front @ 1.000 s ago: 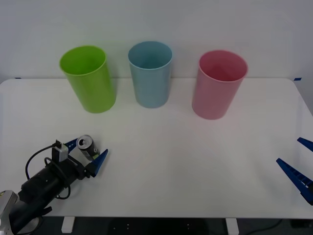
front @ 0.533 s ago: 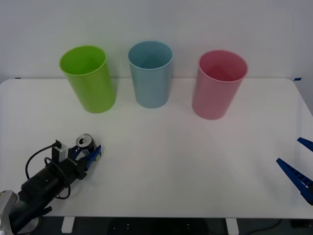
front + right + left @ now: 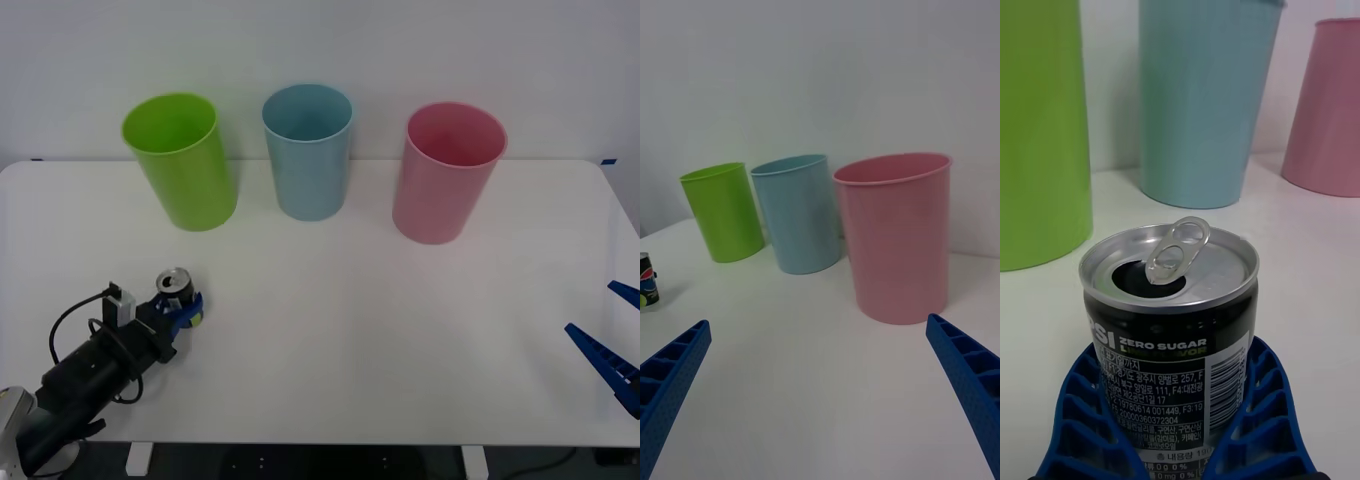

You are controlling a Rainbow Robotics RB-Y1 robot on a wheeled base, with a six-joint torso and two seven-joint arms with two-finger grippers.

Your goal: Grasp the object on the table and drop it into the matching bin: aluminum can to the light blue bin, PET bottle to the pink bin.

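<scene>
The can (image 3: 1171, 330) is clamped upright between the blue fingers (image 3: 1262, 412) of the left gripper (image 3: 182, 308) at the near left of the table (image 3: 400, 330), well apart from the light blue bin (image 3: 308, 150); its opened top may spill if it is tilted, and it is to be dropped into the light blue bin; the right gripper (image 3: 610, 350) is held open at the near right; the tabletop is plain white, and a pale wall is seen behind.

Lime green bin (image 3: 180, 160) upright at table's far left, before white wall (image 3: 320, 40)
</scene>
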